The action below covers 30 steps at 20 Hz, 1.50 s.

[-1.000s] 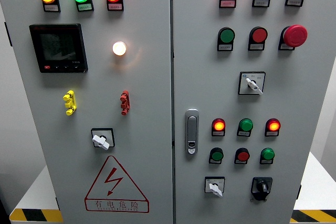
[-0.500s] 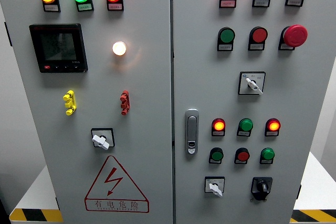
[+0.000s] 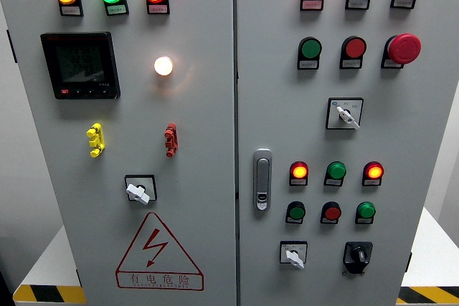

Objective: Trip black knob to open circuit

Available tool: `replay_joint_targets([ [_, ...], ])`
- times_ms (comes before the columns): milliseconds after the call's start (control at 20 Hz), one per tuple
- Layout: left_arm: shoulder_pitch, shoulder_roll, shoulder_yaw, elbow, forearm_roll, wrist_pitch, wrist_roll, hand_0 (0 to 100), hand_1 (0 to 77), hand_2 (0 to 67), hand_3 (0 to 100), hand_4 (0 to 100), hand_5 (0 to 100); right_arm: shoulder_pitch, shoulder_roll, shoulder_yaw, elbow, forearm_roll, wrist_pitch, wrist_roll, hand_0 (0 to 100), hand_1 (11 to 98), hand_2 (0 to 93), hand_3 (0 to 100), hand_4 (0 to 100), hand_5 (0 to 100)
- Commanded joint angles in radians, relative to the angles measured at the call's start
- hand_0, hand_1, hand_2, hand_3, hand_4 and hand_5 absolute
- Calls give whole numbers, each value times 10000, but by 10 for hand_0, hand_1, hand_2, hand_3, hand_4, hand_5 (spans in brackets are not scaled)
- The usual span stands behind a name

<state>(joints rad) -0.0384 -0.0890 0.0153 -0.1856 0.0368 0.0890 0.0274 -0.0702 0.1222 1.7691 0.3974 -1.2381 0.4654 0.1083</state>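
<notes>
The black knob (image 3: 357,255) sits at the bottom right of the grey cabinet's right door (image 3: 430,141), on a black square plate, with its handle pointing roughly upward. Left of it is a white rotary switch (image 3: 293,256), its lever pointing down-right. Neither of my hands shows anywhere in the head view.
Lit red lamps (image 3: 299,171) and green and red push buttons fill the right door above the knob. A red mushroom stop button (image 3: 404,48) sticks out at upper right. A chrome door handle (image 3: 262,179) sits near the centre seam. The left door carries a black display (image 3: 79,65).
</notes>
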Motion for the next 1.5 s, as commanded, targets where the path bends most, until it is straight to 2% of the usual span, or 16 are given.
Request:
replay_joint_targets([
  [0, 1, 0, 0, 0, 0, 0, 2, 0, 0, 194, 263, 97, 86, -401, -10, -80, 1590, 278, -52, 37, 666, 493, 0, 98, 14, 182],
  [250, 1, 0, 0, 0, 0, 0, 2, 0, 0, 194, 263, 97, 86, -1229, -56, -111, 4473, 339, -113, 144, 657, 497, 0, 113, 41, 224],
  [400, 1, 0, 0, 0, 0, 0, 2, 0, 0, 194, 263, 97, 86, -1628, -56, -264, 6375, 339, -113, 129, 654, 500, 0, 135, 77, 241],
  [450, 1, 0, 0, 0, 0, 0, 2, 0, 0, 194, 263, 97, 86, -1675, -72, -310, 7049, 339, -174, 129, 653, 502, 0, 143, 85, 246],
  [500, 1, 0, 0, 0, 0, 0, 2, 0, 0, 195, 263, 97, 86, -1691, -57, -356, 7541, 370, -296, 99, 653, 504, 0, 155, 106, 260],
  [600, 1, 0, 0, 0, 0, 0, 2, 0, 0, 194, 263, 97, 86, -1782, -72, -585, 8463, 401, -664, 68, 652, 507, 0, 191, 163, 301],
  [700, 1, 0, 0, 0, 0, 0, 2, 0, 0, 194, 263, 97, 86, -1905, -72, -861, 9169, 416, -1139, 68, 646, 519, 0, 264, 282, 367],
  [750, 1, 0, 0, 0, 0, 0, 2, 0, 0, 194, 263, 97, 86, -1921, -57, -969, 9446, 416, -1247, 83, 649, 521, 0, 353, 410, 453],
  [800, 1, 0, 0, 0, 0, 0, 2, 0, 0, 194, 263, 97, 86, -1936, -56, -1046, 9676, 416, -1279, 98, 650, 527, 0, 432, 483, 521],
  [900, 1, 0, 0, 0, 0, 0, 2, 0, 0, 194, 263, 97, 86, -1936, -41, -1062, 10105, 401, -1370, 113, 653, 535, 0, 502, 535, 567],
  [950, 1, 0, 0, 0, 0, 0, 2, 0, 0, 194, 263, 97, 86, -1936, -41, -1062, 10397, 401, -1553, 114, 659, 536, 0, 555, 567, 597],
  [1050, 1, 0, 0, 0, 0, 0, 2, 0, 0, 194, 263, 97, 86, -1860, -11, -1062, 10782, 401, -1922, 98, 663, 541, 0, 588, 584, 635],
  [1100, 1, 0, 0, 0, 0, 0, 2, 0, 0, 194, 263, 97, 86, -1799, 20, -1062, 10905, 340, -1954, 113, 664, 547, 0, 616, 606, 662],
  [1200, 1, 0, 0, 0, 0, 0, 2, 0, 0, 194, 263, 97, 86, -1783, 35, -1077, 11211, 278, -1969, 98, 672, 552, 0, 636, 619, 692],
  [1400, 1, 0, 0, 0, 0, 0, 2, 0, 0, 195, 263, 97, 86, -1783, 51, -1139, 11778, 187, -1969, 52, 692, 554, 0, 675, 656, 743],
  [1450, 1, 0, 0, 0, 0, 0, 2, 0, 0, 195, 263, 97, 86, -1798, 36, -1139, 11962, 156, -1969, -9, 694, 555, 0, 680, 658, 750],
])
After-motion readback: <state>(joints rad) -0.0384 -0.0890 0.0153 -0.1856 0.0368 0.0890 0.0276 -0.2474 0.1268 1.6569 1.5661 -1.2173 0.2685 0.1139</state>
